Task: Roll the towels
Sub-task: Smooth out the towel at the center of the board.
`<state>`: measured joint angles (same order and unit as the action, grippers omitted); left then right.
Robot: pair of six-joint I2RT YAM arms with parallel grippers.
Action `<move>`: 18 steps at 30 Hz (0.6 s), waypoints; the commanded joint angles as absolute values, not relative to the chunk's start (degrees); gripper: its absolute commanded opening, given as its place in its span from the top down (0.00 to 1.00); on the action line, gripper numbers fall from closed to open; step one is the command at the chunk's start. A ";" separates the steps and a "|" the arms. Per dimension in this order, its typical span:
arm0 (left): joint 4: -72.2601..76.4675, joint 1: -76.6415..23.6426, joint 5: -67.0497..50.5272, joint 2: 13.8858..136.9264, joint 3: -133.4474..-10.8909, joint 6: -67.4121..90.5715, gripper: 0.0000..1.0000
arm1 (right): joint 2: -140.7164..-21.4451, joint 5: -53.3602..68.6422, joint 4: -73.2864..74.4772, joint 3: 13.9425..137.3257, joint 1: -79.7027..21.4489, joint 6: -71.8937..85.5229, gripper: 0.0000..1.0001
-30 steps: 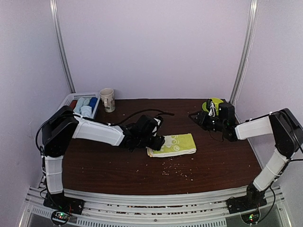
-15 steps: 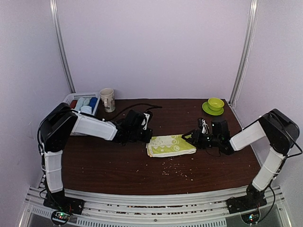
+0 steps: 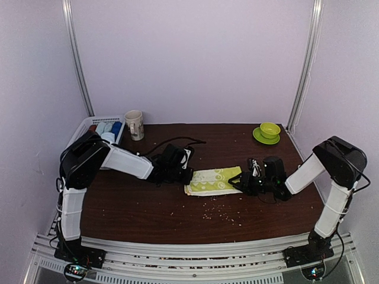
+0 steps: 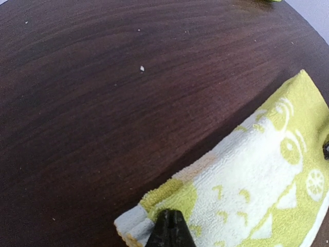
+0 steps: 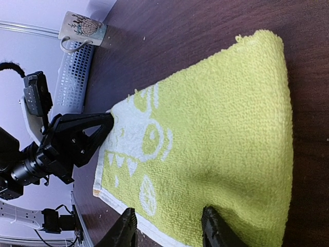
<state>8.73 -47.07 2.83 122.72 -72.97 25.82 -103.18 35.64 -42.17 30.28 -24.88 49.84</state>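
Top external: a yellow-green towel [image 3: 214,180] with white print lies folded flat near the middle of the dark wooden surface [image 3: 142,207]. The left hand [image 3: 188,176] sits low at the towel's left end. The right hand [image 3: 238,183] sits low at its right end. Both arms reach inward from opposite sides. A white slatted basket [image 3: 83,126] stands at the far left corner, holding rolled cloth bundles [image 3: 109,133]. A mug [image 3: 134,124] stands just beside the basket. A green cup on a saucer [image 3: 269,131] stands at the far right corner, well apart from the towel. Pale crumbs [image 3: 220,216] are scattered on the surface in front of the towel.

Left wrist: the left hand's fingertips [image 4: 169,230] are pressed together into a single point over the towel's corner, where the folded layers show. Whether any cloth is pinched between them cannot be told.

Right wrist: the right hand's two fingers [image 5: 126,227] stand apart, with the towel's near edge lying under the gap between them. They clamp nothing. At the towel's opposite end, the left hand's tip touches the printed edge. The mug and basket appear beyond it.
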 commanded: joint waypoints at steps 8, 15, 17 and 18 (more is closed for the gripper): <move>6.28 -46.06 5.90 122.81 -73.50 25.61 0.56 | -99.03 35.83 -40.14 30.84 -25.91 48.14 0.54; 4.55 -46.36 5.83 113.80 -73.21 23.62 0.03 | -85.40 27.28 -15.17 41.75 -25.93 34.98 0.32; 4.21 -46.90 5.48 111.76 -72.84 23.18 0.02 | -83.22 23.34 -10.17 44.39 -25.85 31.74 0.17; 3.95 -47.30 5.41 111.02 -72.72 23.05 0.02 | -82.53 21.26 -8.41 45.25 -25.84 30.52 0.03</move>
<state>4.14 -46.68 5.17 116.79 -73.34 24.47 -86.41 30.15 -21.19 41.10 -25.80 39.44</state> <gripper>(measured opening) 0.972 0.789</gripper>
